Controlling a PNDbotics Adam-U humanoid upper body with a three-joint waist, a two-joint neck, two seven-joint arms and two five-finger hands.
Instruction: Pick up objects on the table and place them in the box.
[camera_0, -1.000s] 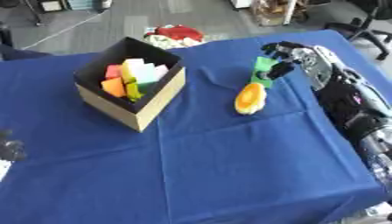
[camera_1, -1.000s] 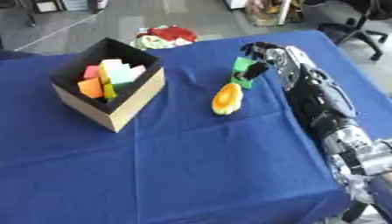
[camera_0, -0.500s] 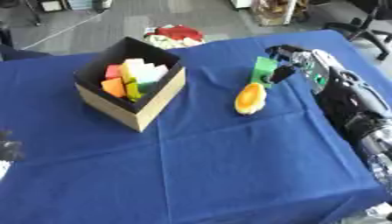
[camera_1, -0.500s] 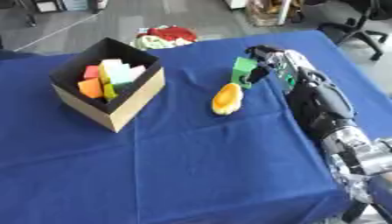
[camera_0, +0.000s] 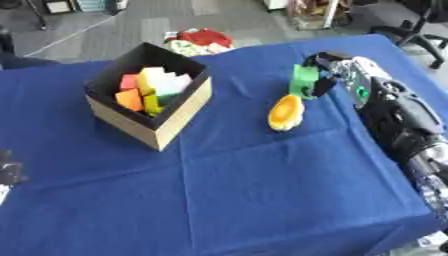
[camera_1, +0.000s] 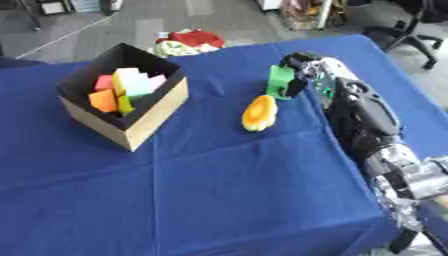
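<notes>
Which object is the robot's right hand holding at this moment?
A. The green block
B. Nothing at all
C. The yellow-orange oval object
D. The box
A: the right hand has its fingers curled round the green block, while the yellow-orange oval object lies apart on the blue tablecloth and the box stands further left.

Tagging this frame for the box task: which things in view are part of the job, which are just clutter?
Job:
- box, already holding coloured blocks
- green block, in the right hand
- yellow-orange piece on the blue table

Clutter:
- red and pale bundle beyond the far edge
- office chair
</notes>
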